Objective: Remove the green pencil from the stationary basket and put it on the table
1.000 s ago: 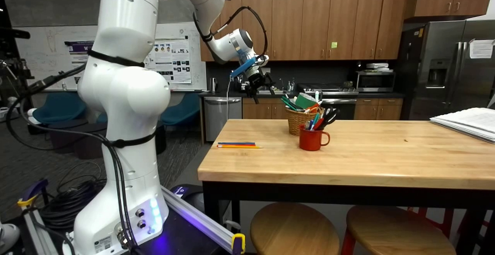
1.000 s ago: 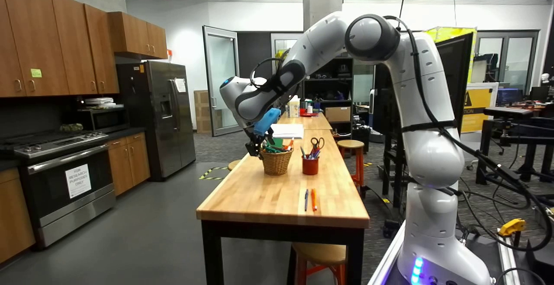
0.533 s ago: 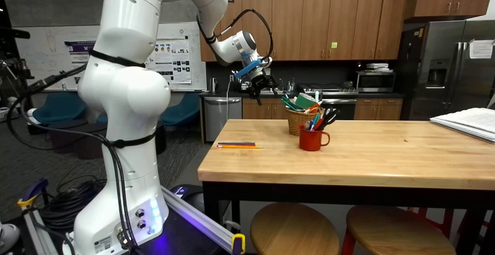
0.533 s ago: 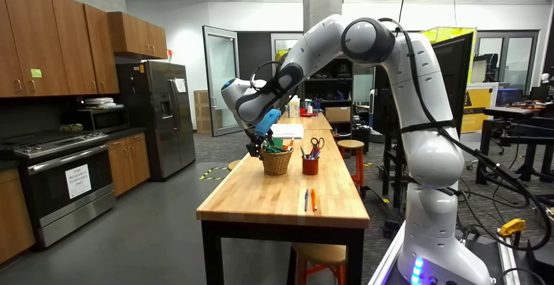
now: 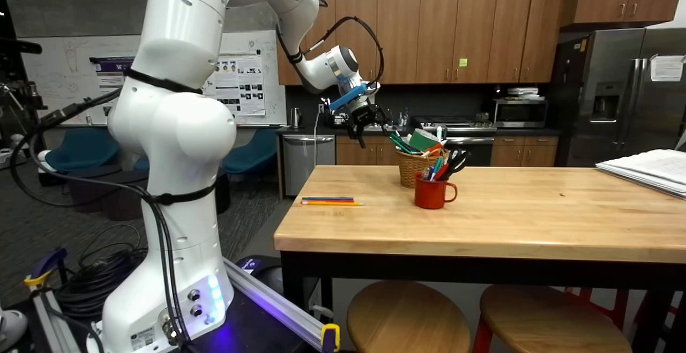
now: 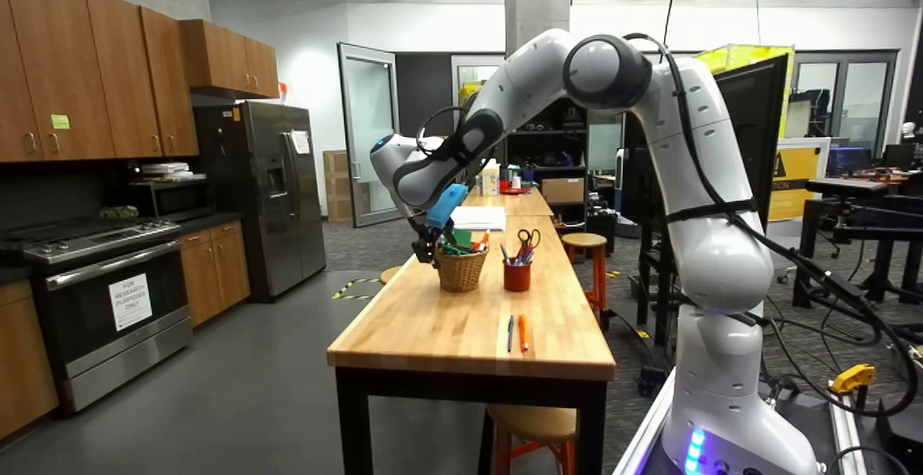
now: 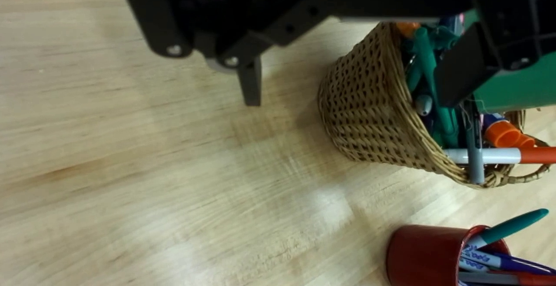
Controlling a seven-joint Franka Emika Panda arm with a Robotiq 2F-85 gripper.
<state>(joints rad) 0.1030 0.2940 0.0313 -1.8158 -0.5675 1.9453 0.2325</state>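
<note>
- Wrist view: tool (image 7: 351, 101) released, jaws spread wide, nothing held. One finger over the bench (image 7: 152, 156), the other over the mouth of the basket (image 7: 365, 103) (1 of those).
- Same view: green pencil (image 7: 428, 58) is probably the slim green stick inside the basket, just beside that finger. Can't be sure: several greens jumbled, too tangled to count. Can't tell if the finger touches any.
- Handling, my read: light, stiff, smooth, not very fragile; may roll in the grip. Pinch the free end, pull along its length. 1 green block (image 7: 517, 88) by the finger could crowd it.
- In an exterior view: 1 red mug (image 5: 430, 195), farther from the tool than the basket. On the bench, lower than the tool, 3 pencils: blue pencil (image 5: 328, 198), orange-red pencil (image 5: 343, 201), yellow pencil (image 5: 332, 203).
- In an exterior view: basket sits between tool and red mug. 1 pair of scissors (image 6: 530, 239) in the red mug. Only 2 pencils separable here.
</note>
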